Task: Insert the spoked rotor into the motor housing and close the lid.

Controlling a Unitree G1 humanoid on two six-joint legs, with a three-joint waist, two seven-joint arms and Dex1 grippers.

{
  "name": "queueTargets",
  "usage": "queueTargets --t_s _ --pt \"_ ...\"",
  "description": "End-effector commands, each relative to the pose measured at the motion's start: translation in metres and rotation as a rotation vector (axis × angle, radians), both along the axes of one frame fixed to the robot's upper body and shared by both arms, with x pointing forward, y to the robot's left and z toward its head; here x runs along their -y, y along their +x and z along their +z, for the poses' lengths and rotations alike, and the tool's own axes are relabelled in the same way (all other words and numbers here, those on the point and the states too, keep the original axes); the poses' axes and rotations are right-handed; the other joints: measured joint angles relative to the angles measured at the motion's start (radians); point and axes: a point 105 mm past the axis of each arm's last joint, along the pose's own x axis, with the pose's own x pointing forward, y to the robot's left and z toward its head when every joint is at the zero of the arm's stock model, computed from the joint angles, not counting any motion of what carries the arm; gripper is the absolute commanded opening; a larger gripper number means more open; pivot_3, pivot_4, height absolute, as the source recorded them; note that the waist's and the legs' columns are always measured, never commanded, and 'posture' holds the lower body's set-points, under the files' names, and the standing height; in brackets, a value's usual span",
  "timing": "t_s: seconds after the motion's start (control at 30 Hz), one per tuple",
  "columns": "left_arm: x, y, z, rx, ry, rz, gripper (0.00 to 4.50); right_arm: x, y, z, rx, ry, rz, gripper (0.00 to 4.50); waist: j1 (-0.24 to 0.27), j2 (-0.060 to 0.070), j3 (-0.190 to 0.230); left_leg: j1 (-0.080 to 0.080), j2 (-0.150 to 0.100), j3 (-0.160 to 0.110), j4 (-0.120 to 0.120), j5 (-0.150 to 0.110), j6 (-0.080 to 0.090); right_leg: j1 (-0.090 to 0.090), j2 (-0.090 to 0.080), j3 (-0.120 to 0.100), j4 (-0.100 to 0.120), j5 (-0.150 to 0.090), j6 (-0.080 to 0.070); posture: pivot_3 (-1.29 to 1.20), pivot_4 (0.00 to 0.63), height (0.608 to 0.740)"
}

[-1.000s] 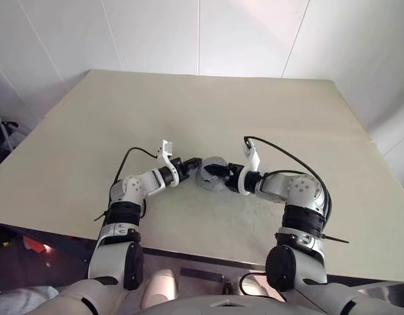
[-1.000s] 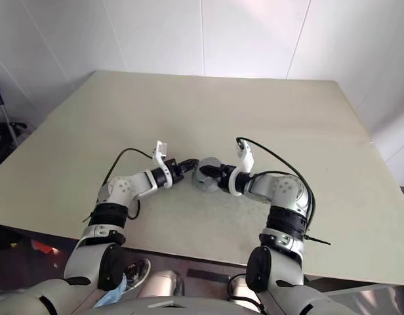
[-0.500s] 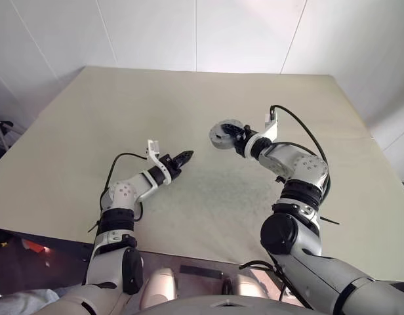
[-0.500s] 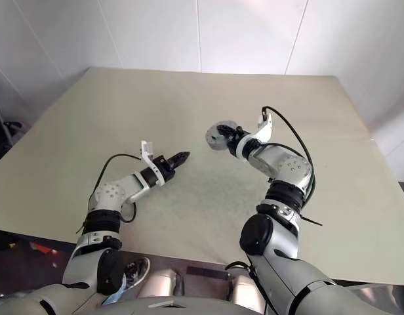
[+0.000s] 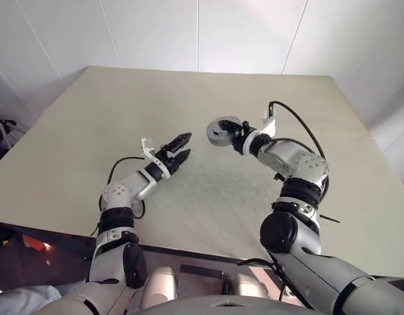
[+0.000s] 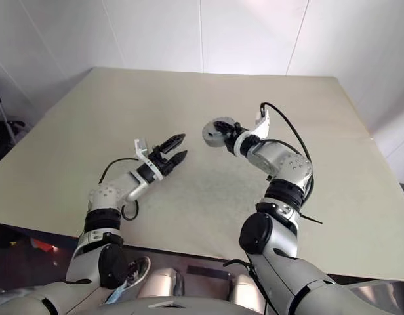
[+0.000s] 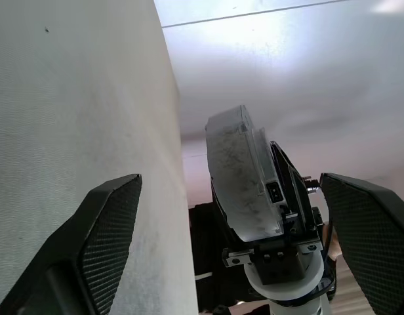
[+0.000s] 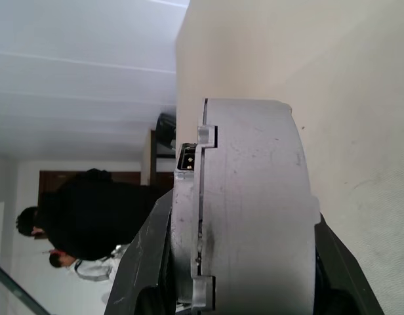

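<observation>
Above the beige tabletop (image 5: pixel 90 125), my right gripper (image 5: pixel 233 133) holds the motor housing (image 5: pixel 222 130) in the air.
Its fingers clamp the grey round body edge-on, lid apparently already seated, though I can't be sure. My left gripper (image 5: pixel 180 147) hangs nearby with fingers spread wide, holding nothing.

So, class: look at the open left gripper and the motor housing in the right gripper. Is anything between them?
Nothing visible. The left gripper hangs open above the table, and the motor housing, shut in the right gripper, is held clear of the tabletop, with only open air in the gap.
</observation>
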Motion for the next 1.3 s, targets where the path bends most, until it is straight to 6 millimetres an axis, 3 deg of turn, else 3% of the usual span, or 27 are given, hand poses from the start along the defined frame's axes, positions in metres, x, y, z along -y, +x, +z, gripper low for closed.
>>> queueTargets --t_s 0.03,0.3,0.5,0.6,0.7,0.73,1.03,1.3 --pt "0.006 0.005 0.026 0.059 -0.105 -0.025 4.48 -0.014 -0.006 0.040 0.151 0.038 0.077 2.10 0.001 0.000 0.000 0.000 0.000 0.000 0.000 0.000 0.000 0.000 0.000 0.000 0.000 0.000 0.000 0.00 0.000 0.740" --pt "0.027 0.009 0.037 0.082 -0.122 -0.084 4.48 -0.032 -0.023 0.035 0.167 0.027 0.169 2.10 0.006 0.000 0.000 -0.001 0.000 0.000 0.000 0.000 0.000 0.000 0.000 0.000 0.000 0.000 0.001 0.00 0.000 0.740" --pt "0.032 0.009 0.031 0.079 -0.062 -0.102 4.48 -0.034 -0.025 0.032 0.167 0.017 0.167 2.10 0.006 0.000 0.000 -0.001 0.000 0.000 0.000 -0.002 -0.003 0.000 0.000 0.000 0.000 0.001 0.001 0.00 0.000 0.740" --pt "0.033 0.011 0.031 0.083 -0.058 -0.098 3.82 -0.032 -0.024 0.031 0.165 0.010 0.157 2.10 0.006 0.000 0.000 0.000 0.000 -0.001 0.000 -0.002 -0.003 0.000 0.000 0.000 0.000 0.001 0.002 0.00 0.000 0.740" --pt "0.032 0.011 0.031 0.084 -0.059 -0.095 2.87 -0.030 -0.023 0.028 0.156 0.007 0.147 2.10 0.006 0.000 0.000 -0.001 0.000 -0.001 0.000 -0.002 -0.003 0.001 0.000 0.000 0.000 0.001 0.002 0.00 0.000 0.740" --pt "0.032 0.011 0.030 0.083 -0.059 -0.094 2.77 -0.029 -0.022 0.028 0.154 0.008 0.143 2.10 0.006 0.000 0.000 -0.001 0.000 -0.001 0.001 -0.002 -0.003 0.001 0.000 0.000 0.000 0.001 0.002 0.00 0.000 0.740" --pt "0.027 0.012 0.028 0.082 -0.063 -0.072 2.77 -0.028 -0.020 0.028 0.152 0.016 0.132 2.10 0.006 0.000 0.000 -0.001 0.000 -0.001 0.001 -0.002 -0.003 0.001 0.000 0.000 0.000 0.002 0.003 0.00 0.000 0.740" --pt "0.018 0.026 0.022 0.060 -0.058 0.040 2.77 -0.028 -0.021 0.030 0.168 0.010 0.136 2.10 0.007 -0.001 0.000 -0.001 0.000 -0.001 0.002 -0.002 -0.003 0.001 0.000 0.000 0.000 0.002 0.003 0.00 0.000 0.740"
